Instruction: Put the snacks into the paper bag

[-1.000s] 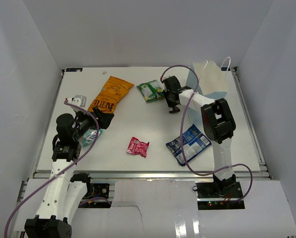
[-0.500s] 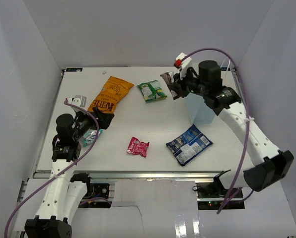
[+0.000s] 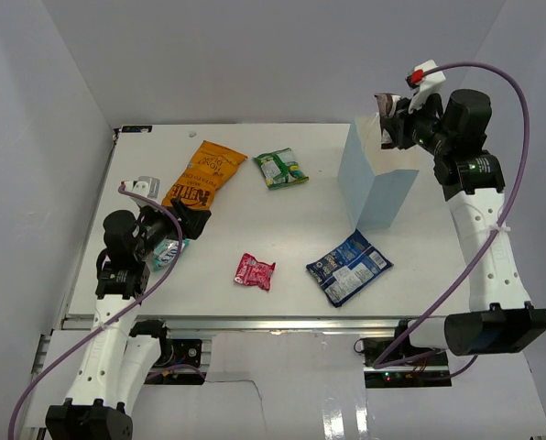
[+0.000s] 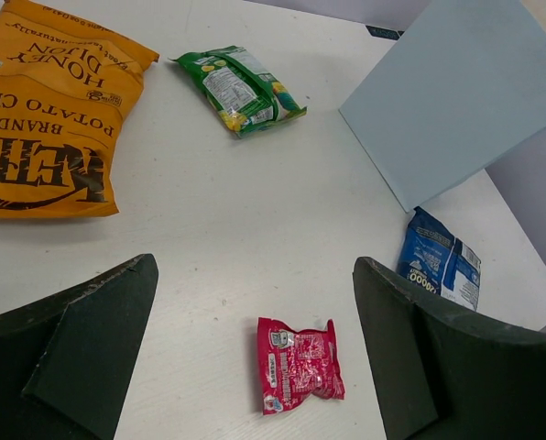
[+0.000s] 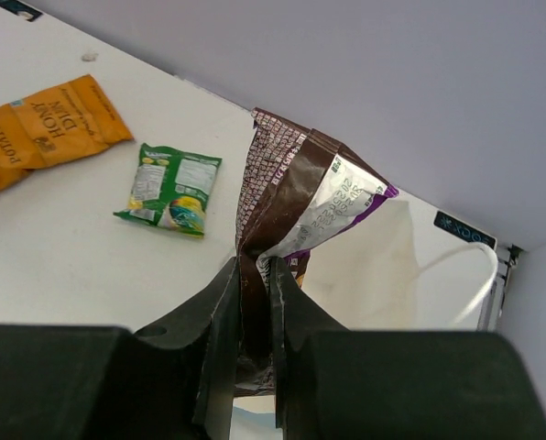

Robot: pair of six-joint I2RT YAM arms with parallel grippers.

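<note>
My right gripper [image 3: 394,126] is shut on the dark brown bar [image 5: 282,192] and holds it up over the open top of the light-blue paper bag [image 3: 376,183], which stands at the back right. The bag's inside and a white cord handle [image 5: 456,261] show under the bar in the right wrist view. On the table lie the orange chip bag [image 3: 202,174], the green packet [image 3: 280,169], the small red packet [image 3: 255,270] and the blue-and-white packet [image 3: 348,266]. My left gripper [image 3: 189,222] is open and empty at the left, over a teal packet [image 3: 168,252].
White walls enclose the table on three sides. A small grey-white part [image 3: 143,184] sits on my left arm's wrist. The table's front edge [image 3: 273,319] runs just ahead of the arm bases.
My right gripper has carried the dark brown bar up and to the right, from beside the green packet to above the paper bag. The left arm has not moved.
</note>
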